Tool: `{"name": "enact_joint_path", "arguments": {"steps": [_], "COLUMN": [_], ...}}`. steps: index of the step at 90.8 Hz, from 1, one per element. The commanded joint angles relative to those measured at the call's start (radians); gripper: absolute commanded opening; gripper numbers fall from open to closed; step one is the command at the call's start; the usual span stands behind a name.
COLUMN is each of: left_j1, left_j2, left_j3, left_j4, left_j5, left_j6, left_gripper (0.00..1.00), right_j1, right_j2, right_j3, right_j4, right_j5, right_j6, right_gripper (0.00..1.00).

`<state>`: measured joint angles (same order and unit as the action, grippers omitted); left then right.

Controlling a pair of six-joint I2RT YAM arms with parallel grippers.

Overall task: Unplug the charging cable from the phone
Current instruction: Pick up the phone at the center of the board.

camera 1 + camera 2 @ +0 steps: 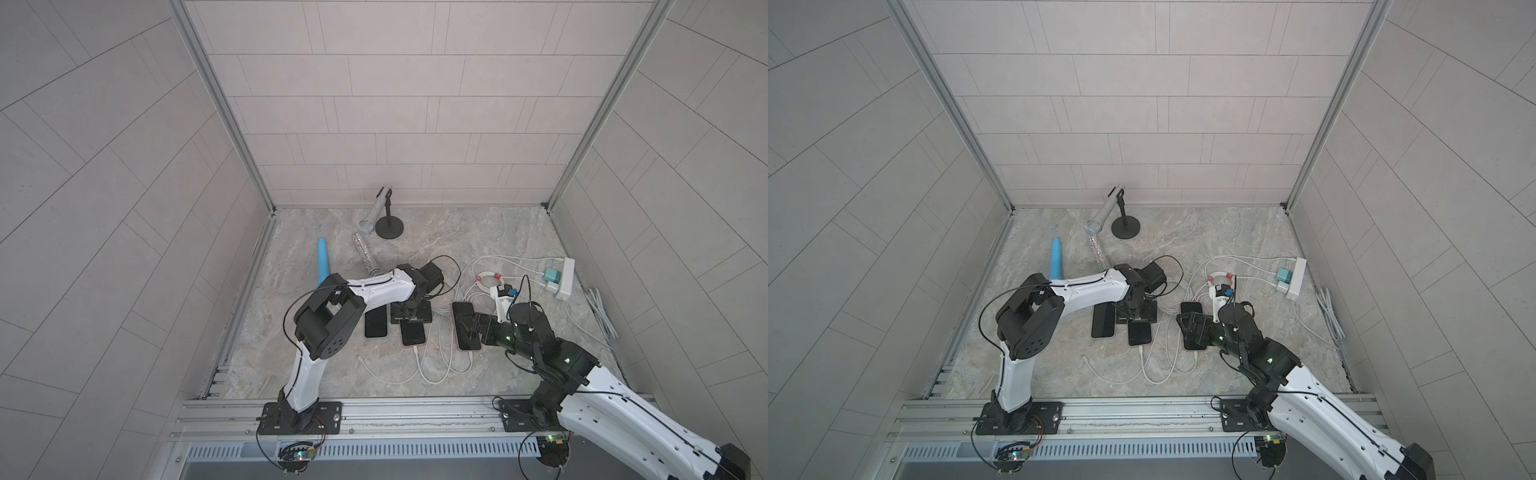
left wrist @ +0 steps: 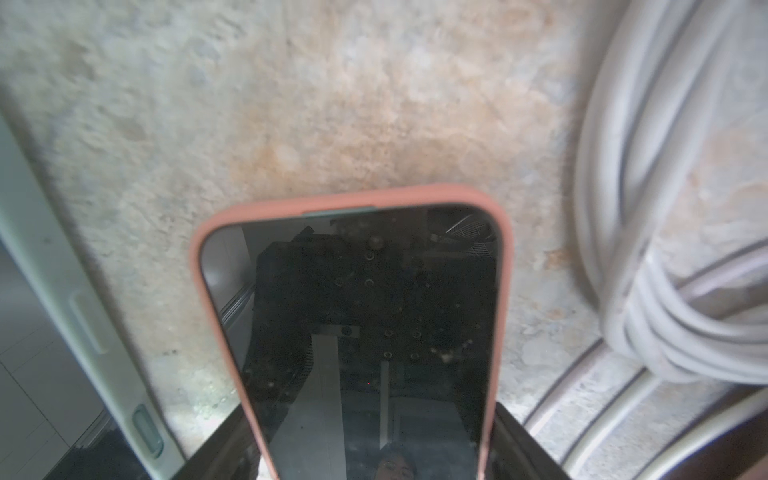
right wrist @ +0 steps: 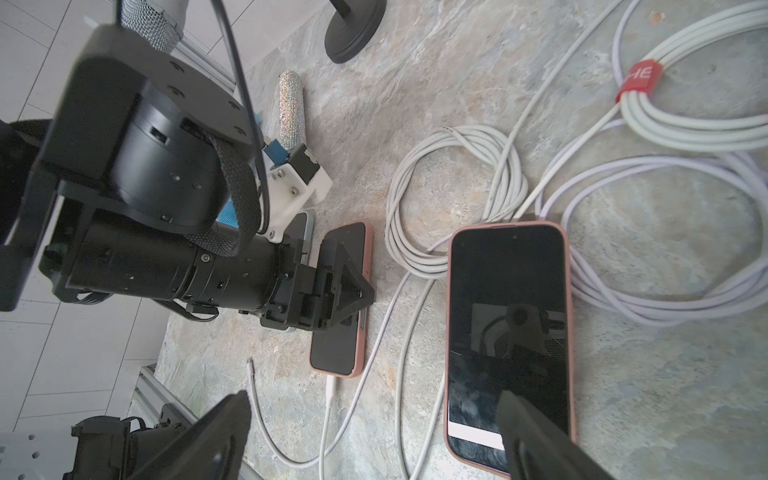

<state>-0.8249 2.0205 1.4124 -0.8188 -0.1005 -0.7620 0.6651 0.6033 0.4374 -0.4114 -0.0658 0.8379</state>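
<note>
Currently, left gripper pinches the phone by its sides and right gripper hangs spread; a weak pinch lets the phone drag with the charging cable.

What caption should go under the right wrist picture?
Left claw clamps a plugged-in pink phone; the right claw hangs open over a second pink phone.

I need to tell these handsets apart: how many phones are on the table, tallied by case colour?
Pink case: 2 (middle phone, right phone)
Pale green case: 1 (left phone)
Total: 3
</note>
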Motion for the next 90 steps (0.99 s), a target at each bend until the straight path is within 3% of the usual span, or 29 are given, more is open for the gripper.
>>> {"name": "enact_joint_path", "arguments": {"steps": [1, 45, 90], "left_j1": [0.004, 0.004, 0.004], "left_j2": [-0.048, -0.123, -0.18], "left_j3": [-0.007, 0.002, 0.044], "left_j4": [0.008, -0.024, -0.053], "left_j5": [0.0, -0.017, -0.009], "left_j6": [0.027, 0.065, 0.082], "left_gripper": [0.0, 0.0, 0.0], "right_j1": [-0.004, -0.004, 0.001], "right_j2": [-0.002, 0.041, 0.177], "right_j3": [0.021, 0.01, -0.1], "right_j4": [-0.008, 0.033, 0.329], "right_j5": [-0.005, -0.085, -0.326], "right_j6": [-0.008, 0.002, 0.096], "right_gripper": [0.96, 0.92, 0.79]}}
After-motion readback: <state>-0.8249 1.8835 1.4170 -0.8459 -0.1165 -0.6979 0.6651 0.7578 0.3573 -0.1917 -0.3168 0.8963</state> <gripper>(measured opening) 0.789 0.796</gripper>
